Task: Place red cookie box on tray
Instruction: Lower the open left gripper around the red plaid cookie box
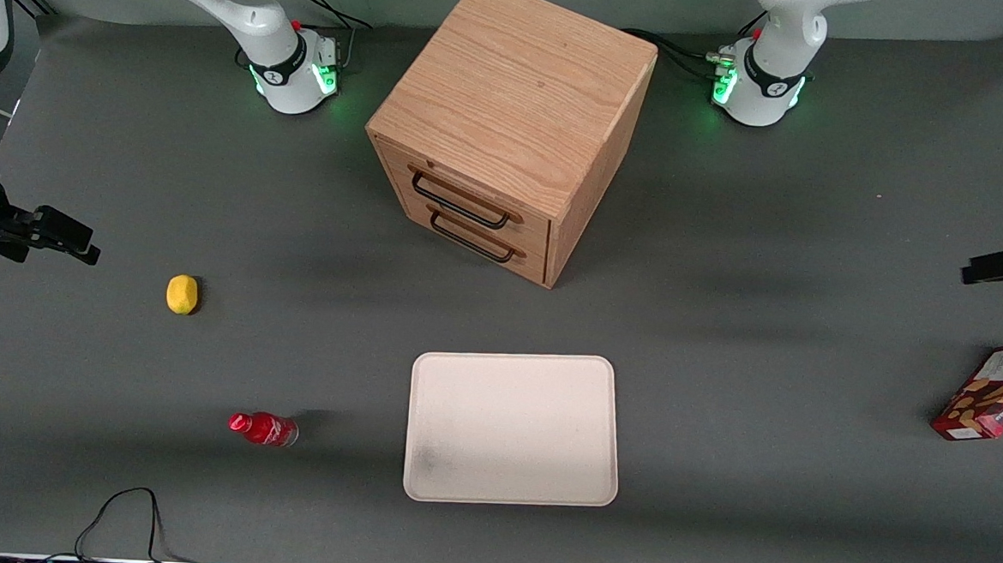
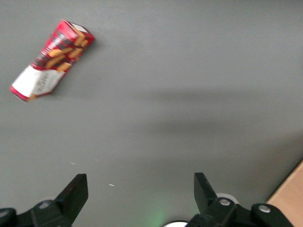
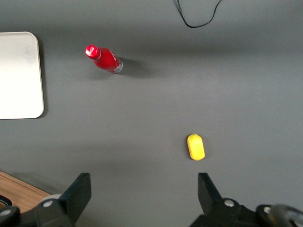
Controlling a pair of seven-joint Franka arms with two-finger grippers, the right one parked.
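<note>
The red cookie box lies flat on the grey table at the working arm's end, its white end panel pointing away from the front camera. It also shows in the left wrist view. The cream-white tray lies empty in the middle of the table, in front of the drawer cabinet, well apart from the box. My left gripper hangs above the table, a little farther from the front camera than the box. In the left wrist view the gripper is open and empty, with bare table between the fingers.
A wooden two-drawer cabinet stands at the table's middle, farther from the camera than the tray. A yellow lemon and a small red bottle lie toward the parked arm's end. A black cable loops at the near edge.
</note>
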